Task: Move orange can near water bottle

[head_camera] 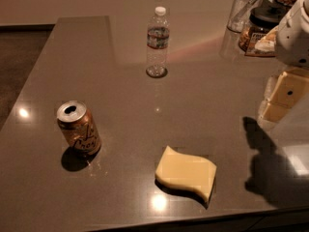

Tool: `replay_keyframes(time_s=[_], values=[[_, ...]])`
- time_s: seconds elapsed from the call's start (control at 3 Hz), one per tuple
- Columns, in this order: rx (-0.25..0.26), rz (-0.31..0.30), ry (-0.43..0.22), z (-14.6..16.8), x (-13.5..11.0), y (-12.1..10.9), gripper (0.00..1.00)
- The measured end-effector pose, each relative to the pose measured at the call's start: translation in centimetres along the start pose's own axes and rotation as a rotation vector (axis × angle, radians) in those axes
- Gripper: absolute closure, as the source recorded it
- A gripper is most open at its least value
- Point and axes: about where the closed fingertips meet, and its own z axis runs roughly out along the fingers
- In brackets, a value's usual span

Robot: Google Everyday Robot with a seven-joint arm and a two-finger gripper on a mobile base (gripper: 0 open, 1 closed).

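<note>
Can (pixel 78 128) stands upright at front left of the counter (pixel 43 187), well apart from the bottle (pixel 158 41) at back centre, sponge (pixel 186 173) lies front centre, gripper (pixel 279 102) hangs at right, holding none of these, open or closed untellable.

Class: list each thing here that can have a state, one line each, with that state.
orange can: upright, top opened
water bottle: upright, cap on
sponge: lying flat
glass: upright
jar: upright, lid on
gripper: at the right edge, far from the can
</note>
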Motion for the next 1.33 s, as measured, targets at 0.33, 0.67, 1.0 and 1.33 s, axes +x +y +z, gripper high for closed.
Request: replay_keyframes(time_s=[0.33, 0.67, 1.0, 1.33], values=[[-0.004, -0.005, -0.006, 0.1, -0.2, 0.0, 0.0], [-0.047, -0.066, -0.087, 0.8, -3.0, 0.2, 0.0], [-0.116, -0.11, -0.232, 1.1, -7.0, 0.7, 0.0], [-0.19, -0.155, -0.362, 1.5, -12.4, 2.3, 0.0]])
